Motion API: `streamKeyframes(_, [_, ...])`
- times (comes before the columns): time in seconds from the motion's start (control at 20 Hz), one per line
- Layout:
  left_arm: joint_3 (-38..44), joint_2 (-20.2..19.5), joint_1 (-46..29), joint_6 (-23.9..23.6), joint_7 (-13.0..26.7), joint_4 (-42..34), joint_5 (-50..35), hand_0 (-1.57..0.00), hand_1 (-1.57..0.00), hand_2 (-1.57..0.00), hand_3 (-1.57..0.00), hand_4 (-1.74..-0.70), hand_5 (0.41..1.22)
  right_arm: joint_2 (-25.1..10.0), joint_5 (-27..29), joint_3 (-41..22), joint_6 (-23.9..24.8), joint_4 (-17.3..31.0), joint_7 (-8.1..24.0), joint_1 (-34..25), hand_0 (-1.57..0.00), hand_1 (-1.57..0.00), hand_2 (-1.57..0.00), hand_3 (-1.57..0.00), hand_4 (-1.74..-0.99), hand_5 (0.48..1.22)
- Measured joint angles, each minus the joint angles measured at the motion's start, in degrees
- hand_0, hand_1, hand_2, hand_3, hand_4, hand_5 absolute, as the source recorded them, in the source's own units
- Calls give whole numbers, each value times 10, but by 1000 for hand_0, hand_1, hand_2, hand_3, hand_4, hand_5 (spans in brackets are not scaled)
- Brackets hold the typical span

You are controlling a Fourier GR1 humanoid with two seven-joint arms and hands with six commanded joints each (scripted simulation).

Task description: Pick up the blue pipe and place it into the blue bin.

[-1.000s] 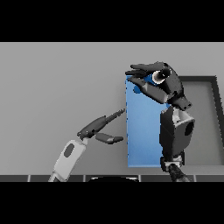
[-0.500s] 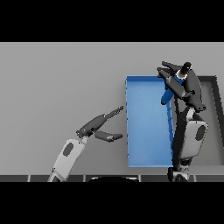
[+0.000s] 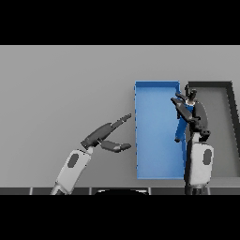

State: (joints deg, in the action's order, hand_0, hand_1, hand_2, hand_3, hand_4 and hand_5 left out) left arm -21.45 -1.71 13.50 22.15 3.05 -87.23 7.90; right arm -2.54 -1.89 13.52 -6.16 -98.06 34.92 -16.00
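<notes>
Blue pipe [image 3: 181, 127] hangs at a slant, pinched in the curled fingers of the right hand [image 3: 189, 110] over the blue bin's [image 3: 154, 136] right edge. Left hand [image 3: 108, 136] idles nearby, fingers straight. Next, I judge: lower and release inside.

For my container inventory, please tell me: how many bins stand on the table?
2: an open blue rectangular bin right of centre, and a dark grey bin close by its right side, partly hidden by the right arm.

one blue pipe [image 3: 182, 127], one blue bin [image 3: 154, 140], one dark bin [image 3: 220, 136], two hands
</notes>
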Motion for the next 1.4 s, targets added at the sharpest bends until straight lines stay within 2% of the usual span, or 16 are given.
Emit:
streamKeyframes(0.1, [4,-4,2,-2,0,-6,-2,1,1,1,1,-923,476,-2,13,-17,21,25,0,22,-1571,-1571,-1571,-1571,-1497,1221])
streamKeyframes(0.2, [-3,-2,-4,-2,-4,-10,2,1,1,1,1,-922,480,-12,31,-38,43,17,-14,37,-1571,-1571,-1571,-1005,-1585,1221])
streamKeyframes(0.3, [-2,1,2,-8,0,1,9,1,1,1,1,-920,484,-26,55,-51,63,19,-21,43,-1571,-1571,-1571,-643,-1641,1221])
streamKeyframes(0.35, [-2,0,2,-6,-2,2,8,1,1,1,1,-919,486,-30,56,-61,77,21,-25,44,-1571,-1571,-1571,-514,-1661,1221])
streamKeyframes(0.4, [-5,-1,0,-4,-8,-4,8,1,1,1,1,-918,489,-32,59,-68,89,20,-29,46,-1571,-1571,-1571,-411,-1677,1171])
streamKeyframes(0.45, [-7,1,-3,-7,-6,-3,11,1,1,1,1,-920,491,-37,70,-70,103,21,-34,50,-1571,-1571,-1518,-455,-1626,1161])
streamKeyframes(0.55, [-3,-2,-3,-5,-5,-8,6,1,1,1,1,-921,493,-44,76,-78,133,30,-36,52,-1084,-1025,-987,-291,-1469,1148])
streamKeyframes(0.6, [-2,-1,1,-5,-1,-6,6,1,1,1,1,-920,493,-43,77,-84,153,42,-37,51,-867,-820,-789,-232,-1405,1137])
streamKeyframes(0.65, [-2,-1,1,-6,-4,-4,7,1,1,1,1,-924,493,-63,92,-95,178,75,-1,60,-693,-656,-631,-186,-1370,1125])
streamKeyframes(0.7, [-3,5,7,-7,2,-2,8,1,1,1,1,-925,494,-93,119,-122,200,112,0,60,-554,-525,-505,-148,-1339,1108])
streamKeyframes(0.8, [-2,4,4,-7,6,-1,8,1,1,1,1,-924,494,-181,165,-210,198,130,-10,45,-354,-335,-323,-95,-1279,1010])
streamKeyframes(0.85, [-2,1,2,-6,-2,-4,6,1,1,1,1,-926,494,-227,172,-259,198,129,-10,39,-283,-268,-258,-75,-1250,962])
streamKeyframes(0.95, [5,2,9,-7,4,2,2,1,1,1,1,-927,495,-309,228,-343,212,128,-5,15,-181,-171,-165,-48,-1219,870])
streamKeyframes(1.15, [3,-2,7,-3,0,4,3,1,1,1,1,-929,496,-434,366,-503,264,129,-1,-62,-74,-70,-67,-19,-1161,771])
streamKeyframes(1.25, [2,-3,1,-5,-3,0,3,1,1,1,1,-931,496,-470,415,-555,291,118,-2,-89,-47,-44,-42,-12,-1125,747])
streamKeyframes(1.4, [2,2,5,-6,-3,7,3,1,1,1,1,-931,495,-495,454,-611,325,99,0,-118,-23,-22,-21,-6,-1095,718])
